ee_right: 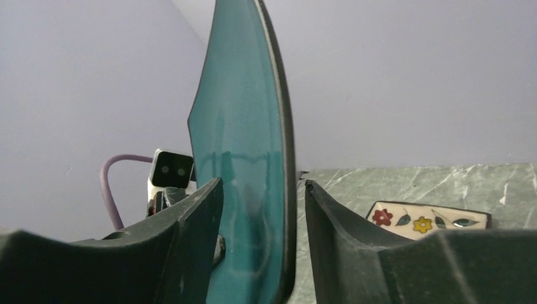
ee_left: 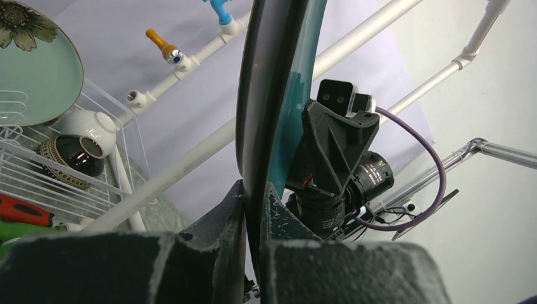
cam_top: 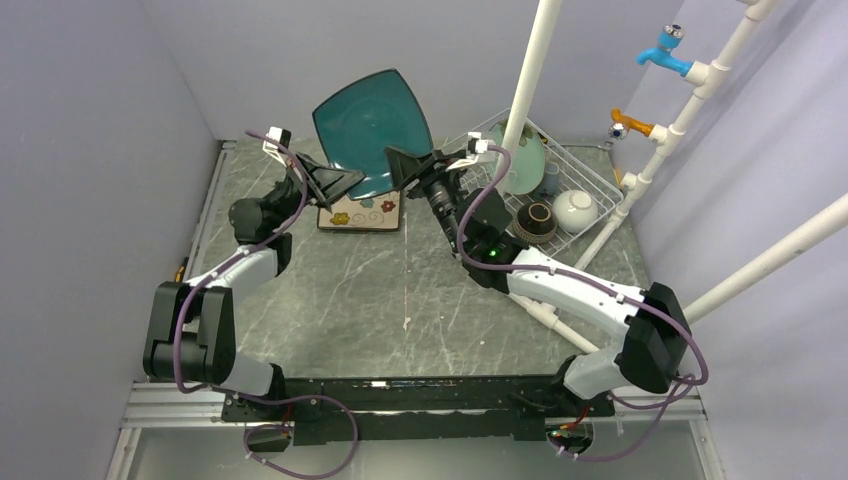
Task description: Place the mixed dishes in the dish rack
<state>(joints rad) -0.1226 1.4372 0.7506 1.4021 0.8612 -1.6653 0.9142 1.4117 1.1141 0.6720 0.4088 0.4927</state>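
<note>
The teal square plate (cam_top: pixel 370 130) stands on edge above the table's far middle. My left gripper (cam_top: pixel 345 183) is shut on its lower left edge, jaws pinching the rim (ee_left: pixel 254 190). My right gripper (cam_top: pixel 405 165) straddles the plate's right edge (ee_right: pixel 263 182), open, with a gap left at the right finger. The cream square plate with flowers (cam_top: pixel 362 213) lies flat beneath. The dish rack (cam_top: pixel 590 175) at the far right holds the mint-green round plate (cam_top: pixel 527 160), the white bowl (cam_top: pixel 575 210) and the brown glazed bowl (cam_top: pixel 536 222).
A white pipe frame (cam_top: pixel 525 85) rises through and beside the rack, carrying a blue tap (cam_top: pixel 665 50) and an orange tap (cam_top: pixel 630 125). A red item (ee_left: pixel 22 212) lies by the rack. Lilac walls close in on the left, back and right.
</note>
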